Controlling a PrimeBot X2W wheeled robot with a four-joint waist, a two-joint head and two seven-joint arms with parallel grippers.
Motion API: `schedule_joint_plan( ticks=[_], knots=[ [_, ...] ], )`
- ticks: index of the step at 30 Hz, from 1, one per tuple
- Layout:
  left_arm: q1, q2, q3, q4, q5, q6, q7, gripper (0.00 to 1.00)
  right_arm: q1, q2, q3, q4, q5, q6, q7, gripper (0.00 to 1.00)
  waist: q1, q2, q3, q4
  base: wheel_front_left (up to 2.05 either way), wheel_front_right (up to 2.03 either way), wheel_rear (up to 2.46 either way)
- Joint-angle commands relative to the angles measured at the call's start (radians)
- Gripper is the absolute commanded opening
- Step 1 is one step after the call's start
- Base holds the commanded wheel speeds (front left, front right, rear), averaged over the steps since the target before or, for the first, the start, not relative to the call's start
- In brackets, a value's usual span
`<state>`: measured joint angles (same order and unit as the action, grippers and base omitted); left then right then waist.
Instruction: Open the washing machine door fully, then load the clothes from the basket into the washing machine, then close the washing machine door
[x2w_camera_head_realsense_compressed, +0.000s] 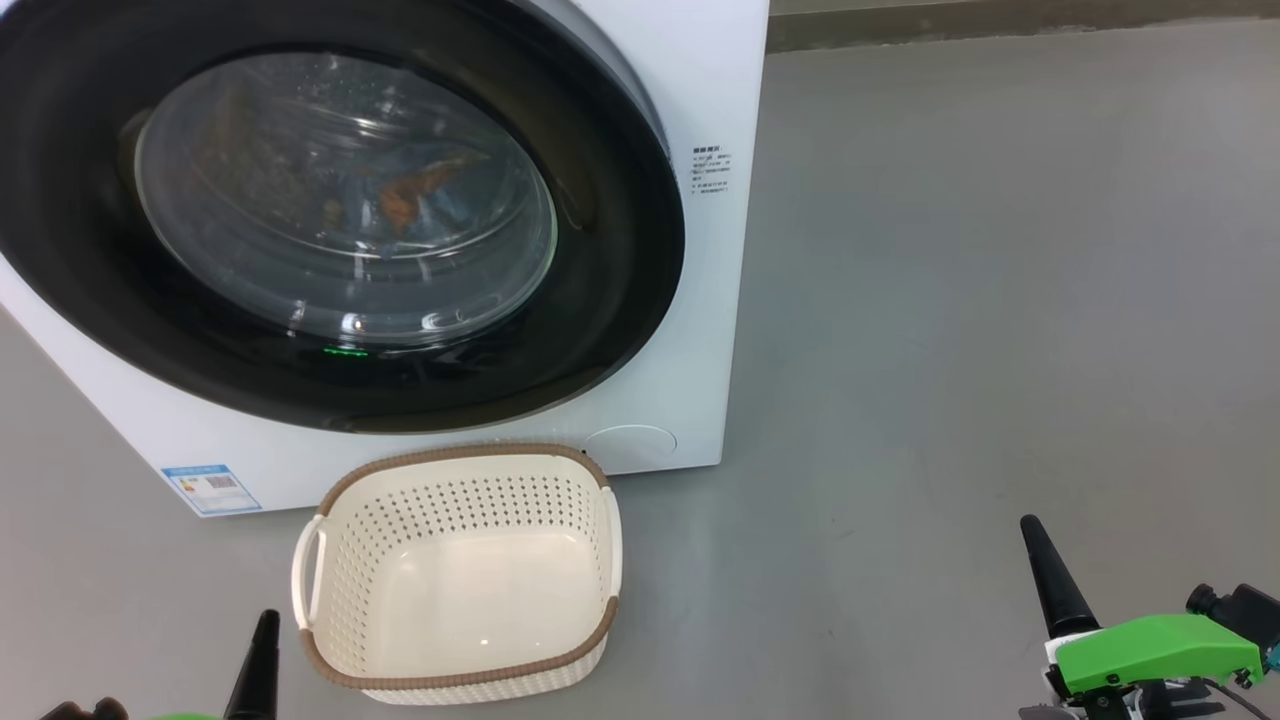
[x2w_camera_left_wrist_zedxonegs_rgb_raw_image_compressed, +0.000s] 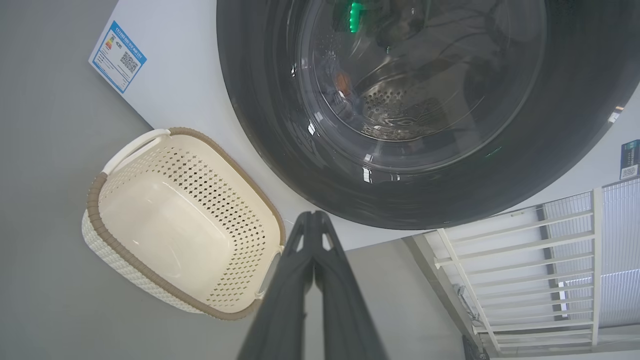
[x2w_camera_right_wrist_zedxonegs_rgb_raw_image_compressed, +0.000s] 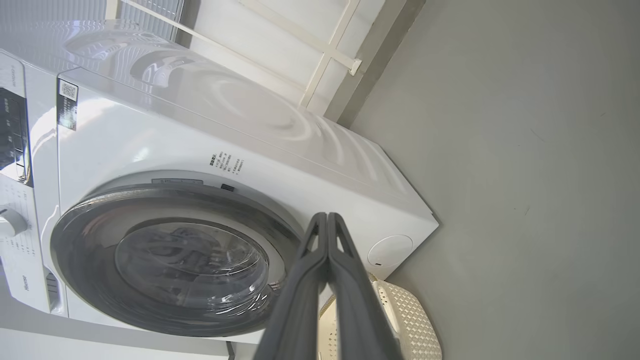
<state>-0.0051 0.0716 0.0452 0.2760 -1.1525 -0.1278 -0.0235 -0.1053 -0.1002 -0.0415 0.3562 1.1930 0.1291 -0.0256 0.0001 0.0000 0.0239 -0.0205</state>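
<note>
At the near left, the left gripper (x2w_camera_left_wrist_zedxonegs_rgb_raw_image_compressed: 313, 216) points toward the machine with its jaws pressed together, pinching nothing, and hangs above the grey floor (x2w_camera_head_realsense_compressed: 950, 300) just left of the basket. Beyond it, a small blue label (x2w_camera_head_realsense_compressed: 211, 488) sits on the lower left corner of the washing machine (x2w_camera_head_realsense_compressed: 705, 300), a white box that stands on the floor at the far left and centre. The washing machine door (x2w_camera_head_realsense_compressed: 620, 250), a glossy black ring around a bulging glass bowl, appears shut against the machine's front. Through the glass, the clothes (x2w_camera_head_realsense_compressed: 420, 190) show as blue fabric with an orange print, lying inside the drum. Just in front of the machine, near the middle of its lower edge, the basket (x2w_camera_head_realsense_compressed: 455, 452) stands upright on the floor, its bare cream bottom showing. At the near right, well apart from the basket, the right gripper (x2w_camera_right_wrist_zedxonegs_rgb_raw_image_compressed: 327, 216) is raised over open floor, its jaws pressed together and holding nothing.
</note>
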Motion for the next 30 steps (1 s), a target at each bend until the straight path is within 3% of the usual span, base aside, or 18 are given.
schedule_joint_plan(
  ticks=[1,30],
  knots=[
    [-0.05,0.01,0.03,-0.026,-0.031,-0.002,0.011,0.0,-0.01,-0.002,0.005,-0.034,0.031,0.001,0.012,0.0,-0.0001,0.0,-0.001,0.001,0.0,0.0,0.0],
    [-0.084,-0.01,0.056,-0.029,-0.306,-0.003,0.093,0.0,-0.005,0.032,-0.046,-0.084,0.28,0.001,0.095,0.0,-0.0001,0.0,-0.014,0.014,0.0,0.0,0.0]
  ],
)
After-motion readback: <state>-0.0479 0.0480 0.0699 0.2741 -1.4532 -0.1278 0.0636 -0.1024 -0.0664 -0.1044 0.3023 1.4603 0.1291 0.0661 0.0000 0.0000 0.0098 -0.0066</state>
